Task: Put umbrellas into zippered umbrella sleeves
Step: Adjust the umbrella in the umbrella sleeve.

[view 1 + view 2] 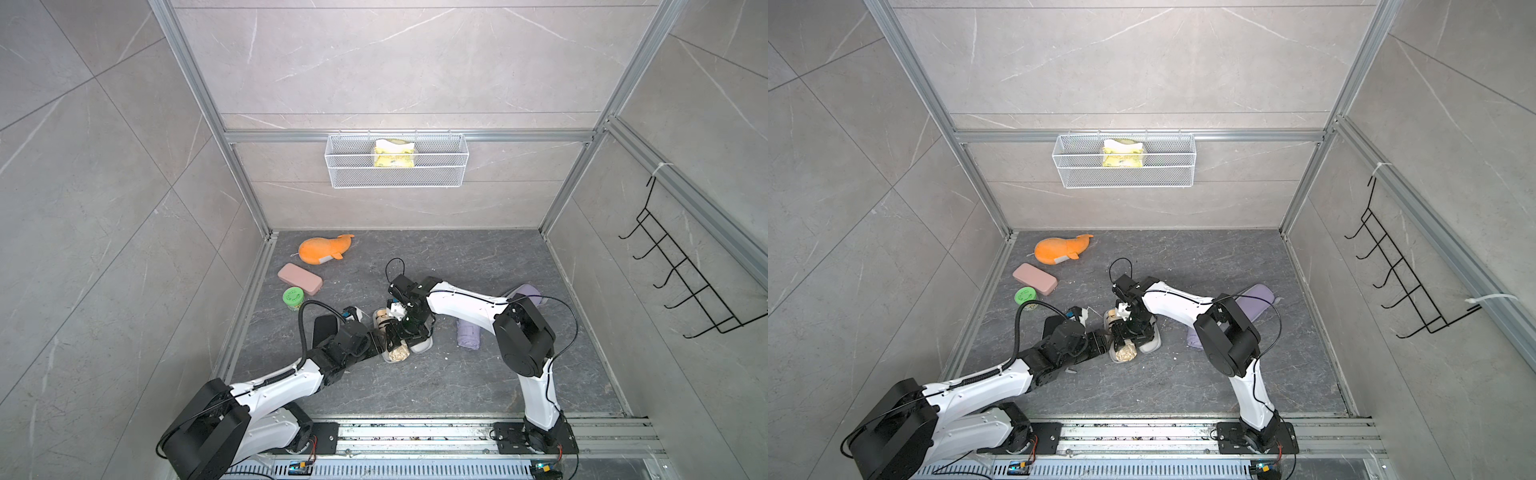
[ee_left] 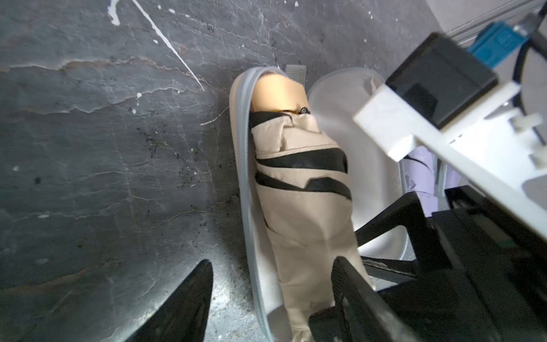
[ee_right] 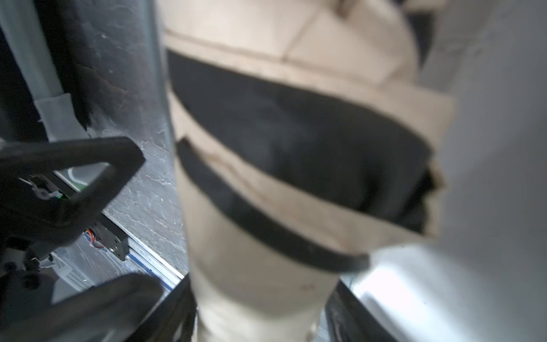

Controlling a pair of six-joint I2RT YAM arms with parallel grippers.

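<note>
Your left claw [image 2: 272, 262], fingers spread and gripping nothing, hovers over the beige folded fabric umbrella [image 2: 302, 207]. It lies lengthwise, apparently seated, in the open cream zippered hard-shell sleeve [image 2: 245, 183], ready for zipping. Whether your right claw [image 1: 405, 332] pinches it, you cannot tell through the blur.

Umbrella [image 2: 299, 207] inside sleeve [image 2: 247, 183], sleeve flat on the floor [image 2: 118, 148].

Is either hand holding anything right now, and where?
Left hand open, holding nothing. Right hand straddles the beige umbrella near its middle; grip cannot be told.
</note>
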